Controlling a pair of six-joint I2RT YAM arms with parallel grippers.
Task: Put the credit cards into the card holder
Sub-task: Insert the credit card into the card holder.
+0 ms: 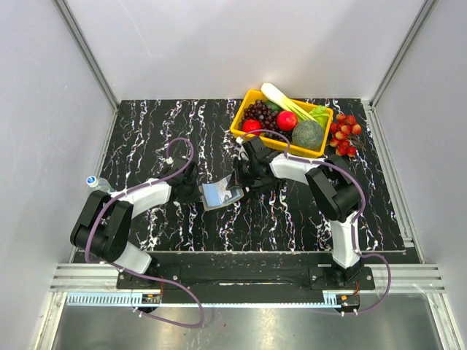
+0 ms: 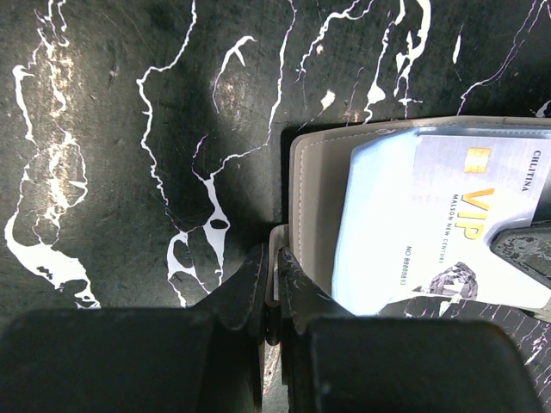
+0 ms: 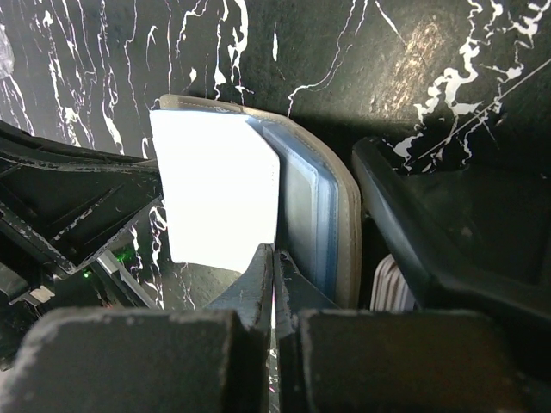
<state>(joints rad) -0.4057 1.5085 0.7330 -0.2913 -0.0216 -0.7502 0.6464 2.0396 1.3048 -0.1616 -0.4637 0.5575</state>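
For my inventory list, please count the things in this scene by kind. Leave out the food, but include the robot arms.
card holder: 1
card: 1 in view
yellow basket: 1
bottle: 1
robot arms, left and right: 2
total: 6

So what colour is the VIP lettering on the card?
Gold, on a whitish card; left wrist view shows it best.

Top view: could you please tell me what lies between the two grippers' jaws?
The grey card holder, a credit card on it, lies between left gripper and right gripper, seen in the top view.
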